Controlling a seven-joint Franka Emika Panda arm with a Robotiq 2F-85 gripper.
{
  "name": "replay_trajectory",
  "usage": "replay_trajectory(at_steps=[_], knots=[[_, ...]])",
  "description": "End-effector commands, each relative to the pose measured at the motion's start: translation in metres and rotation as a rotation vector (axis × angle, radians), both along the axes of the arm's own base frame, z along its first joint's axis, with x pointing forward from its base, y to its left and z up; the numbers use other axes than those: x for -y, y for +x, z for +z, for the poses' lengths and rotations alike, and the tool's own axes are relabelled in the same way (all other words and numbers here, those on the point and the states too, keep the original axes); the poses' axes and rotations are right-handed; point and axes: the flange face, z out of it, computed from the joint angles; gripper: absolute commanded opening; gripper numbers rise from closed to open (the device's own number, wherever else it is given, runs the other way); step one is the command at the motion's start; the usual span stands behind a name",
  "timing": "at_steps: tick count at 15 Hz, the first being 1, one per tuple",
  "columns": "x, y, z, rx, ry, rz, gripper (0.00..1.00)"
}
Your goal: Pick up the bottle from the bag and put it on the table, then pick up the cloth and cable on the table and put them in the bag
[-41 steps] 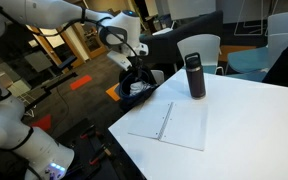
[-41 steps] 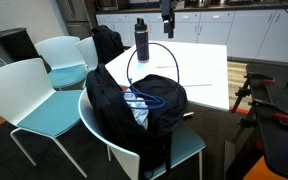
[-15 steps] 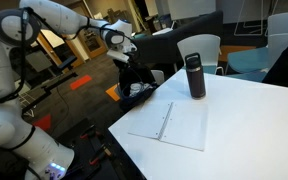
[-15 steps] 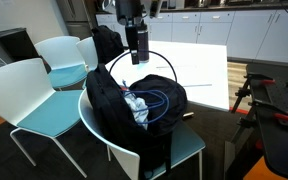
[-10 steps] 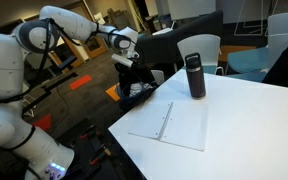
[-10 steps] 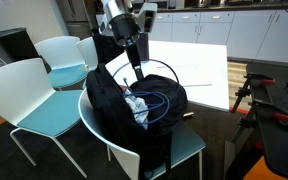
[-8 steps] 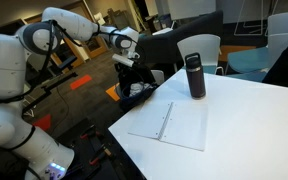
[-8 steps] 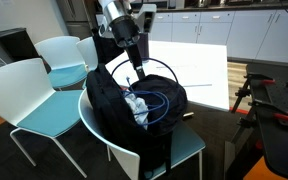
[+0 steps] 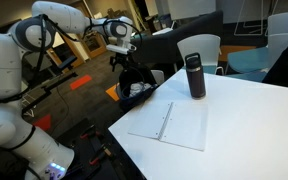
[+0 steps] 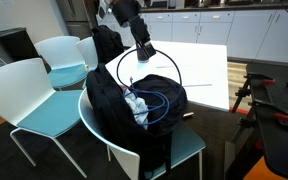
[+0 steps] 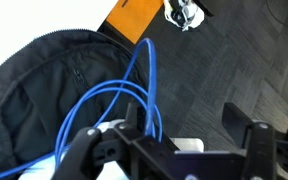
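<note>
The black bag (image 10: 114,110) sits open on a teal chair beside the white table (image 9: 254,125). Blue cable (image 10: 156,97) loops and a white-grey cloth (image 10: 136,104) lie in its mouth. One cable loop arches up to my gripper (image 10: 144,50), which hangs just above the bag (image 9: 134,90). In the wrist view my gripper (image 11: 189,128) is open, its jaws wide apart. The cable (image 11: 124,85) runs past one finger (image 11: 134,125) down onto the bag (image 11: 34,90) and is not pinched. The dark bottle (image 9: 195,75) stands upright on the table.
A flat white notebook lies open near the table's front edge. Teal chairs (image 10: 29,90) stand beside the bag's chair. A second black bag (image 10: 107,42) rests on a far chair. Dark floor lies under the gripper.
The jaws are wide open, as they were earlier. The gripper dipped to the bag's mouth, then rose a little. Bottle and notebook have not moved.
</note>
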Motion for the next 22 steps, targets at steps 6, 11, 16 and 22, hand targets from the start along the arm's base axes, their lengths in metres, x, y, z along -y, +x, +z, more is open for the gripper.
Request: replay_trajectory(at_steps=[6, 11, 16, 22], knots=[[0.015, -0.020, 0.091, 0.015, -0.062, -0.007, 1.00], [0.082, -0.037, 0.130, 0.161, -0.010, -0.106, 1.00], [0.183, -0.071, 0.151, 0.334, 0.166, -0.269, 1.00], [0.230, -0.093, 0.149, 0.365, 0.248, -0.295, 1.00]])
